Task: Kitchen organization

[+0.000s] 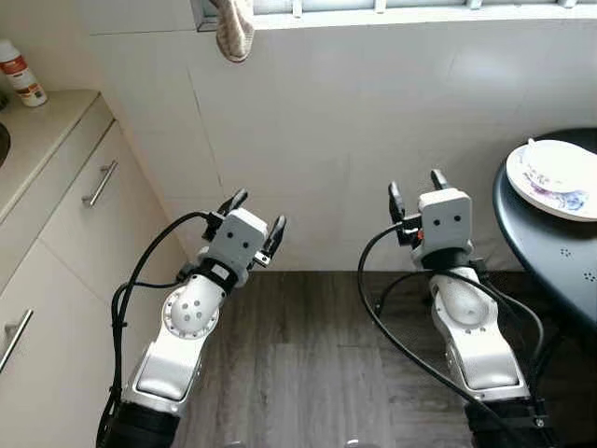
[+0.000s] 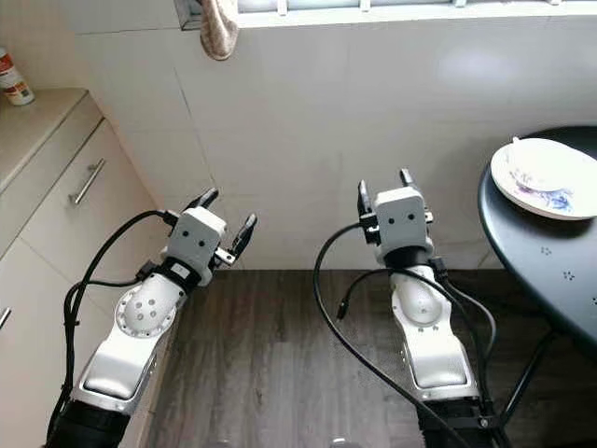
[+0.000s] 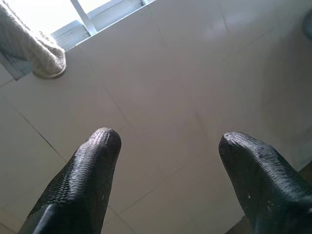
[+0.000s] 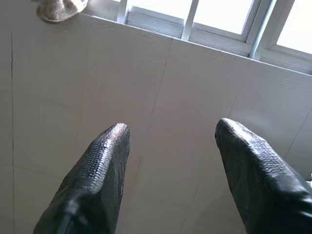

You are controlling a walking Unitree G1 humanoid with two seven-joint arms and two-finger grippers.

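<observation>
Both silver arms reach forward over the dark wood-plank floor [image 1: 308, 345] toward the white tiled wall [image 1: 354, 140]. Left gripper [image 1: 256, 217]: fingers spread apart, holding nothing. Right gripper [image 1: 415, 189]: fingers likewise parted and empty. At the robot's right, a white floral plate [image 1: 555, 179] rests on a round black table [image 1: 560, 271], well apart from the right gripper. At its left, a beige cabinet [image 1: 65, 252] with bar handles carries a small bottle [image 1: 20, 73]. A cloth [image 1: 234, 28] hangs from the window ledge.
</observation>
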